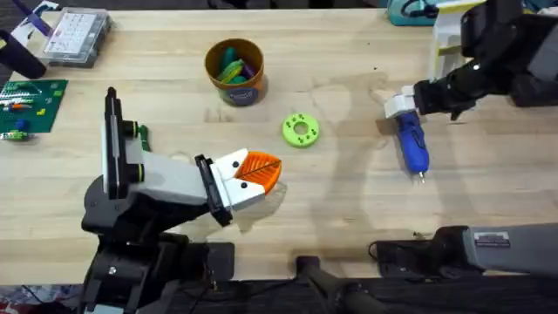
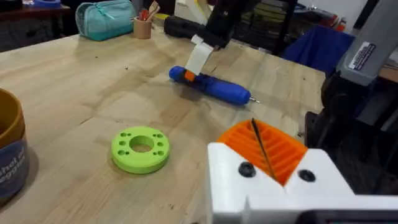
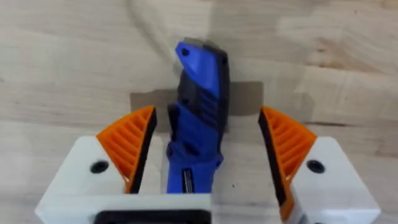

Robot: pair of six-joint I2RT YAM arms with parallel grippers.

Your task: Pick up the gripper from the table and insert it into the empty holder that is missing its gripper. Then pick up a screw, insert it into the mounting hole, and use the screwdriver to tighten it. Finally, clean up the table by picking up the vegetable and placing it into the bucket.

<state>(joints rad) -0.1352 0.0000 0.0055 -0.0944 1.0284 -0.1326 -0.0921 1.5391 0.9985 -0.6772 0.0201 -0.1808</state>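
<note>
The blue screwdriver (image 1: 411, 144) lies on the table at the right, its metal bit toward the front edge. My right gripper (image 1: 403, 106) is down over its back end and open. In the right wrist view, the orange pads (image 3: 132, 146) stand on either side of the screwdriver (image 3: 199, 124) with a gap on each side. My left gripper (image 1: 266, 168) hovers shut near the table's middle with nothing held, and its pads (image 2: 273, 149) are pressed together. The bucket (image 1: 234, 70) stands farther back and holds green and purple pieces. I cannot tell whether one of them is the vegetable.
A bright green disc with holes (image 1: 301, 130) lies between the grippers, also seen as the disc (image 2: 140, 148) in the left wrist view. A clear parts box (image 1: 77, 35) and a green circuit board (image 1: 26, 105) sit at the far left. A white and yellow frame (image 1: 453, 35) stands at the back right.
</note>
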